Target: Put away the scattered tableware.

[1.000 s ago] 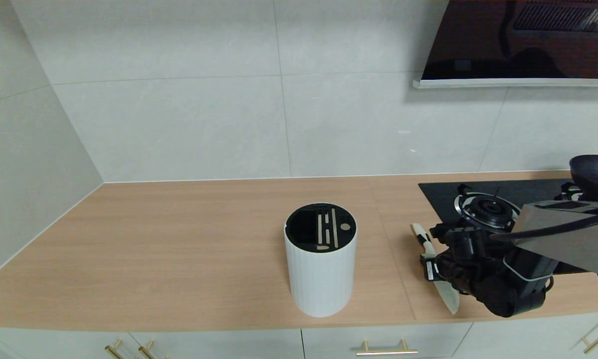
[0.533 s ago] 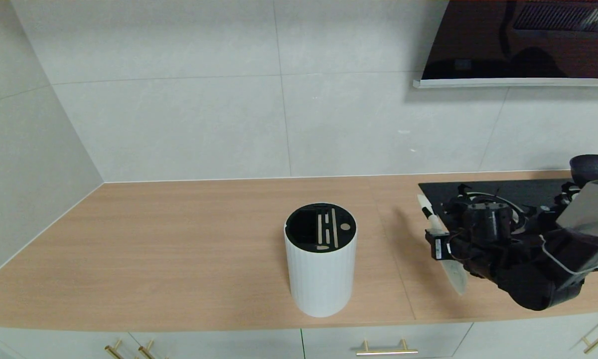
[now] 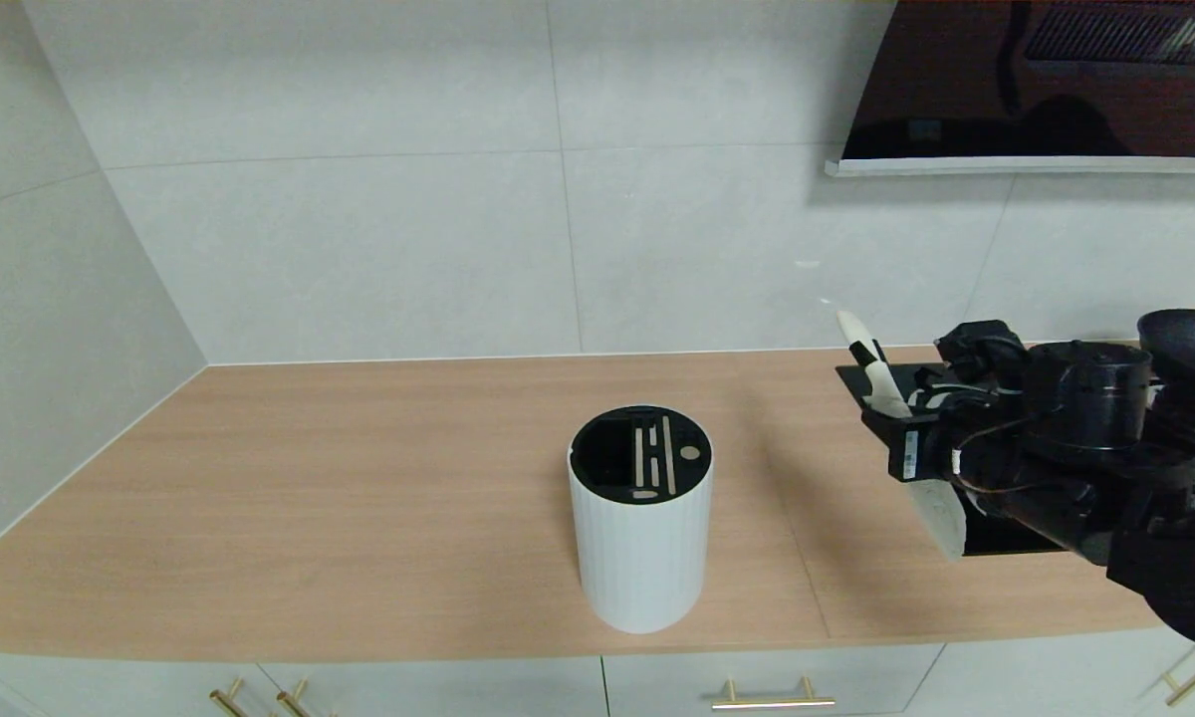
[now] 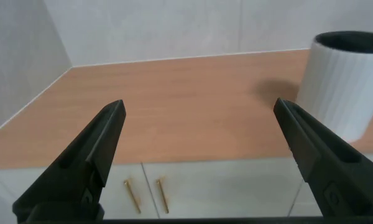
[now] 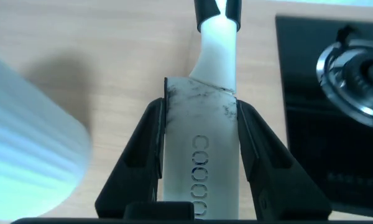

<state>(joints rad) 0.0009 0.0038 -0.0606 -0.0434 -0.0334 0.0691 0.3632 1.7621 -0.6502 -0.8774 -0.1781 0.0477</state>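
While the right tool clamps a white knife above the worktop, its handle tilts up toward the wall, blade down; the left tool gapes open.

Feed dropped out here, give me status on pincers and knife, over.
Right pincer shut on knife blade, knife above counter. Left pincer open, empty. Only bare counter between knife and holder.

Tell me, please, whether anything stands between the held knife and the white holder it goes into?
Nothing visible does: only bare countertop lies between the knife, clamped in the right gripper, and the white holder; its slotted top is uncovered.
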